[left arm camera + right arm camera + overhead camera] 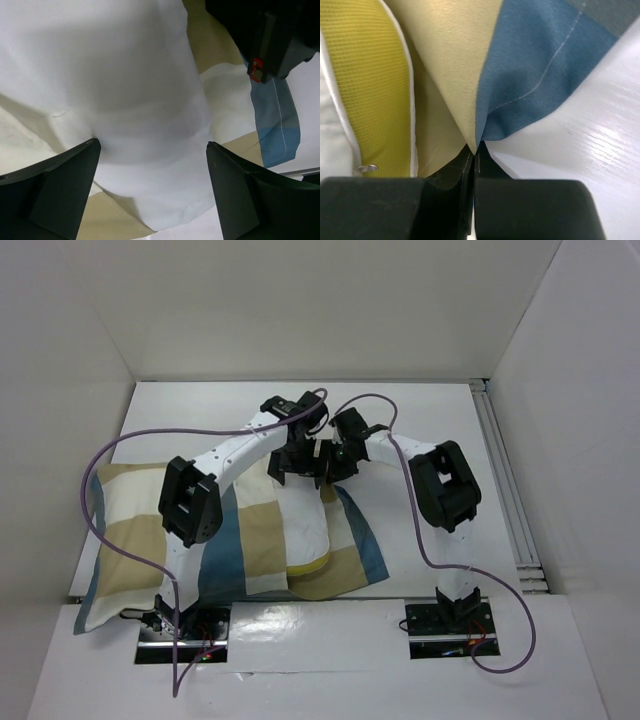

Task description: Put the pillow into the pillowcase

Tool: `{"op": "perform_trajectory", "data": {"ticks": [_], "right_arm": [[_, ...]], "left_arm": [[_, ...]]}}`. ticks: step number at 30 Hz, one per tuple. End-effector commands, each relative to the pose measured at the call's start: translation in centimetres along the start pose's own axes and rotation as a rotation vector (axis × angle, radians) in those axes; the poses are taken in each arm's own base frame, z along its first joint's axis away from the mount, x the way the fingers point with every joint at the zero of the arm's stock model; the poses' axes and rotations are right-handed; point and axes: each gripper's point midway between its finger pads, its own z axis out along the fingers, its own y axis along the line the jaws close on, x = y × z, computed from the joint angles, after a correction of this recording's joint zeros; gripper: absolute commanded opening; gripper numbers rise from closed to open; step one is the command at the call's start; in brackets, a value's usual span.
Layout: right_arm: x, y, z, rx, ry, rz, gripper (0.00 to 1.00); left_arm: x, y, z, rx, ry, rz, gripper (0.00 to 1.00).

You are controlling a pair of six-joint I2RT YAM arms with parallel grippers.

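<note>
White pillow (pixel 145 100) lies seemingly part-way into the pillowcase (pixel 530 75); with right gripper (pixel 472 150) clamped on its hem and left gripper (pixel 152 145) jaws apart astride the pillow, I'd hold the hem taut and push slowly.

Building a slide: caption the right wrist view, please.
Right gripper, jaws shut, pinches the pillowcase edge beside the pillow's yellow band.

Pillow (pixel 135 90): smooth white cloth, soft, matt. Band (pixel 375 75): yellow mesh weave, white piping along edge. Pillowcase (pixel 535 65): thin matt cloth, fine weave, pale stitched seam. Worktop (pixel 605 145): white, glossy, faint grain. Right gripper (pixel 472 152): matt black plastic.
</note>
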Motion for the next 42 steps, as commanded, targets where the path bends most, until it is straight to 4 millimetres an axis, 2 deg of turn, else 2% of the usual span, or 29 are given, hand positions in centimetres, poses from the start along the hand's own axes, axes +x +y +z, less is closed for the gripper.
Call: {"op": "perform_trajectory", "data": {"ticks": [1, 4, 6, 7, 8, 9, 11, 12, 13, 15, 16, 17, 18, 19, 20, 22, 23, 25, 26, 27, 28, 29, 30, 34, 37, 38, 39, 41, 42], "right_arm": [[0.1, -1.1, -1.2, -0.020, -0.002, 0.053, 0.00], [0.1, -1.4, -1.6, -0.018, -0.007, 0.060, 0.00], [-0.3, -1.5, -2.2, -0.028, -0.026, 0.066, 0.00], [0.0, -1.8, -2.1, -0.047, -0.018, 0.088, 0.00], [0.1, -1.7, -2.4, -0.048, -0.020, 0.098, 0.00], [-0.4, -2.0, -2.4, -0.048, -0.036, 0.103, 0.00], [-0.6, -2.3, -2.8, -0.059, -0.045, 0.133, 0.00], [-0.8, -1.9, -3.2, -0.074, -0.051, 0.130, 0.00], [-3.4, -2.0, -4.4, -0.107, -0.101, 0.151, 0.00], [-6.1, -1.8, -7.0, -0.122, -0.154, 0.167, 0.00], [-7.7, -1.6, -8.7, -0.129, -0.197, 0.165, 0.00], [-11.5, -1.3, -13.1, -0.130, -0.321, 0.151, 0.00], [-12.4, -1.4, -15.4, -0.118, -0.352, 0.159, 0.00], [-13.4, -1.7, -17.9, -0.105, -0.403, 0.151, 0.00], [-14.7, -2.8, -22.3, -0.070, -0.508, 0.164, 0.00], [-13.8, -5.2, -25.1, -0.024, -0.544, 0.198, 0.00], [-12.0, -8.3, -25.9, 0.040, -0.552, 0.256, 0.00], [-9.1, -11.3, -24.4, 0.099, -0.498, 0.313, 0.00], [-6.7, -13.4, -22.3, 0.138, -0.438, 0.360, 0.00], [-5.5, -14.2, -21.1, 0.166, -0.404, 0.387, 0.00], [-5.0, -14.9, -20.5, 0.195, -0.401, 0.394, 0.00], [-4.5, -15.5, -20.0, 0.217, -0.397, 0.415, 0.00], [-3.7, -16.7, -19.6, 0.259, -0.391, 0.435, 0.00], [-4.5, -18.2, -20.3, 0.291, -0.411, 0.471, 0.00], [-4.0, -19.0, -19.7, 0.326, -0.383, 0.484, 0.00], [-4.0, -19.3, -20.0, 0.346, -0.384, 0.487, 0.00], [-3.9, -19.7, -19.7, 0.363, -0.376, 0.492, 0.00], [-3.4, -20.4, -19.5, 0.382, -0.358, 0.493, 0.00], [-3.3, -20.5, -19.2, 0.384, -0.349, 0.496, 0.00]], "left_arm": [[0.6, -1.7, -0.6, 0.072, 0.000, -0.015, 1.00], [1.6, -0.9, 1.8, -0.012, 0.002, -0.001, 1.00], [2.8, 0.0, 4.0, -0.053, 0.045, 0.001, 0.90], [3.2, 0.4, 4.9, -0.074, 0.056, -0.007, 0.59], [3.6, 0.7, 5.1, -0.082, 0.069, -0.006, 0.21], [3.4, 1.0, 5.4, -0.084, 0.067, -0.030, 0.00], [3.6, 2.2, 5.7, -0.122, 0.084, -0.040, 0.00], [2.5, 3.9, 5.3, -0.205, 0.039, -0.043, 0.00], [1.2, 5.0, 3.9, -0.258, -0.014, -0.051, 0.00], [-0.2, 7.8, 1.1, -0.341, -0.063, -0.031, 0.00], [-2.2, 10.1, -0.8, -0.372, -0.113, -0.069, 0.00], [-2.8, 11.7, -1.8, -0.391, -0.121, -0.081, 0.00], [-3.1, 12.9, -2.9, -0.372, -0.126, -0.111, 0.00], [-3.6, 13.0, -5.0, -0.282, -0.172, -0.142, 0.00], [-3.7, 14.8, -6.3, -0.311, -0.204, -0.211, 0.00], [-3.5, 15.6, -9.2, -0.340, -0.276, -0.223, 0.00], [-3.5, 15.6, -9.4, -0.336, -0.287, -0.225, 0.00], [-3.2, 15.3, -8.8, -0.318, -0.271, -0.213, 0.00], [-3.2, 14.8, -7.8, -0.321, -0.251, -0.205, 0.00], [-3.1, 14.4, -7.2, -0.323, -0.237, -0.191, 0.00], [-3.0, 13.8, -6.5, -0.324, -0.220, -0.172, 0.00], [-3.8, 13.2, -6.8, -0.341, -0.247, -0.154, 0.00], [-3.4, 13.3, -6.0, -0.359, -0.204, -0.145, 0.00], [-4.3, 10.6, -4.7, -0.303, -0.194, -0.095, 0.00], [-5.8, 9.2, -3.4, -0.298, -0.215, -0.138, 0.00], [-6.1, 9.0, -1.7, -0.309, -0.190, -0.152, 0.00], [-7.7, 8.4, -2.1, -0.289, -0.231, -0.176, 0.00], [-8.6, 7.3, -1.7, -0.252, -0.232, -0.191, 0.00], [-9.6, 5.9, -1.6, -0.184, -0.233, -0.184, 0.00]]}}
